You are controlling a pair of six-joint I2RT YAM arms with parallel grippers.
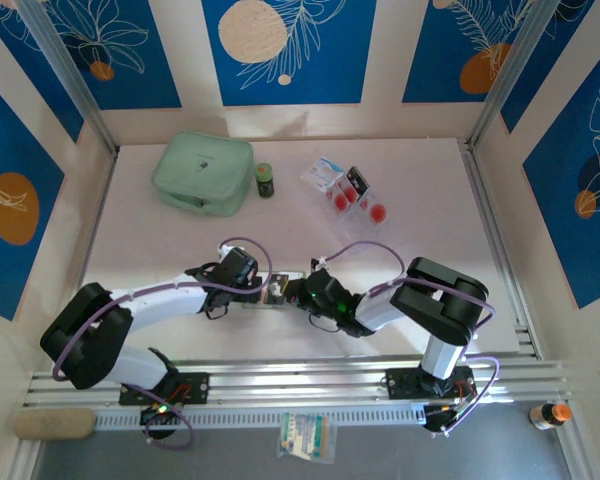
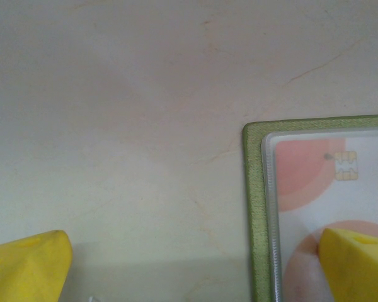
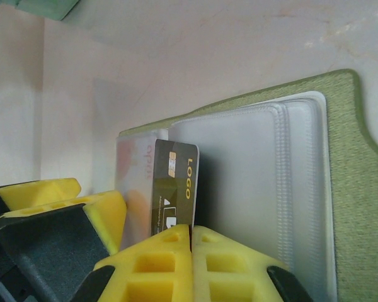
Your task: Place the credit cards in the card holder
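Observation:
The olive-green card holder lies open on the table between my two grippers. Its clear sleeves face up. My right gripper is shut on a black credit card marked LOGO, held on edge at the left sleeve. A whitish card with red dots sits inside a sleeve. My left gripper is open, one finger over that sleeve and the other finger over bare table. More credit cards lie at the back of the table.
A mint-green zip pouch and a small green bottle stand at the back left. A white-and-blue sachet lies next to the loose cards. Off the table's near edge are a packet and an orange bottle.

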